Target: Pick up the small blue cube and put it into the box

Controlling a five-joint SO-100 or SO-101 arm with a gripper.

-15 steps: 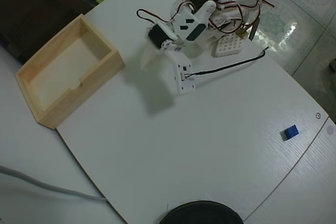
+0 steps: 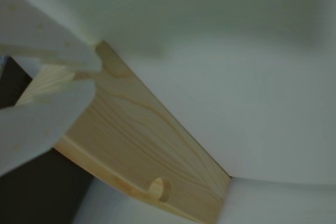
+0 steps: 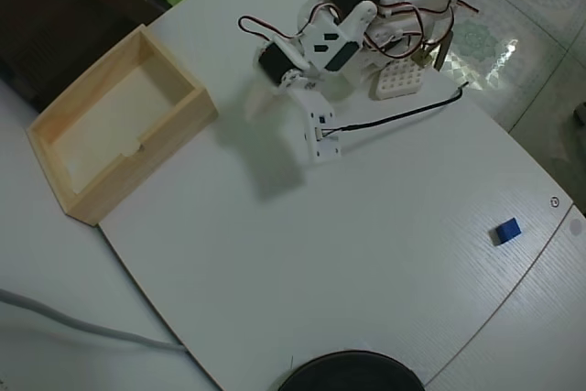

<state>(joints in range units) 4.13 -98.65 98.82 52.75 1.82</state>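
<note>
In the wrist view a white table (image 2: 252,103) meets the box (image 2: 142,135) at seven o'clock, gripper (image 2: 89,77) fingers nearly together and empty; in the overhead view, tiled floor (image 3: 513,6) at two o'clock, the cube (image 3: 504,231) at four o'clock, well apart from the box (image 3: 174,130) at ten o'clock.

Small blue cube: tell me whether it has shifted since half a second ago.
No. In the overhead view the small blue cube lies at the same spot beside the table's curved seam, far from the box.
</note>
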